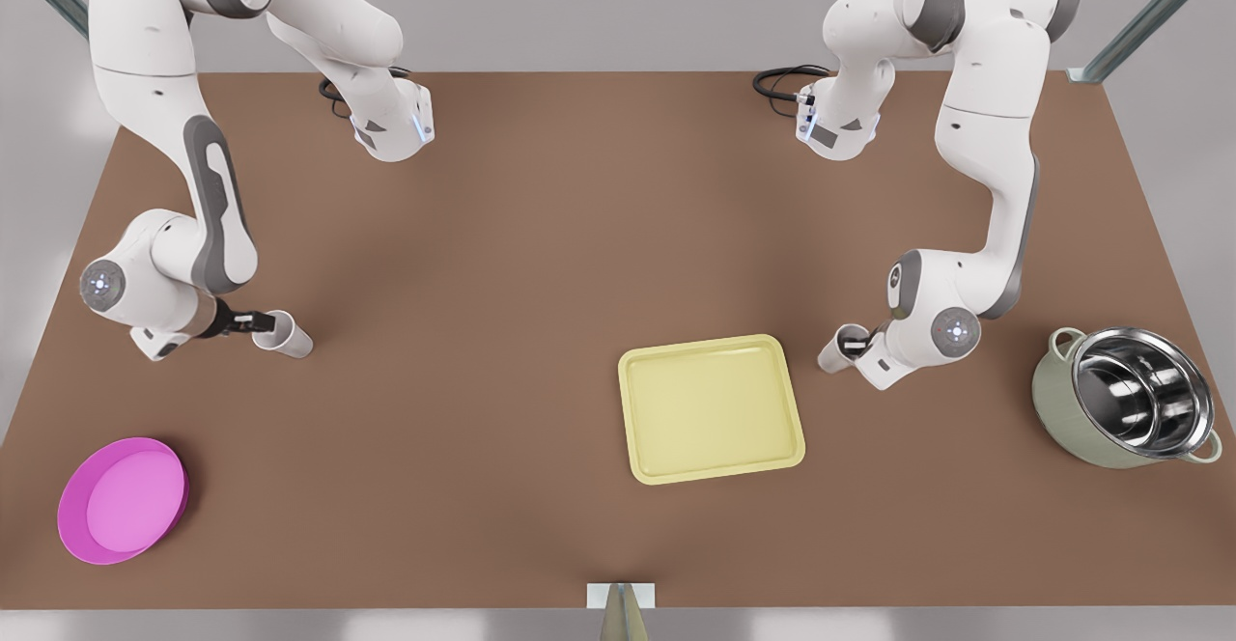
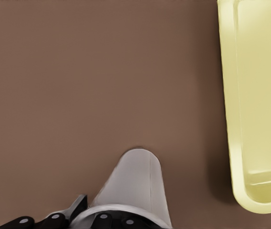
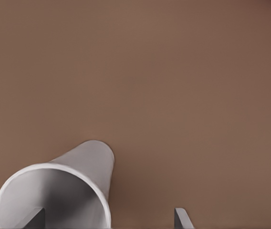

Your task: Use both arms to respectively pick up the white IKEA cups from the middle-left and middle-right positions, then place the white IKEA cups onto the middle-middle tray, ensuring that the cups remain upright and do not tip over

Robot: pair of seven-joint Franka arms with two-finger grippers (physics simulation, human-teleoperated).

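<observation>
Matt brown table [image 1: 541, 264]; glossy steel-lined green pot [image 1: 1125, 400]; smooth, perhaps plastic, yellow tray [image 1: 710, 407]; matt white cups [image 1: 285, 334].

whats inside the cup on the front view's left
Grey inner wall, and one finger of the right gripper reaching in; the other finger sits outside the cup. The cup's floor is hidden by that finger and the picture's edge.

white cup [image 3: 73, 186], finger inside, brown table [image 3: 173, 71]
</observation>
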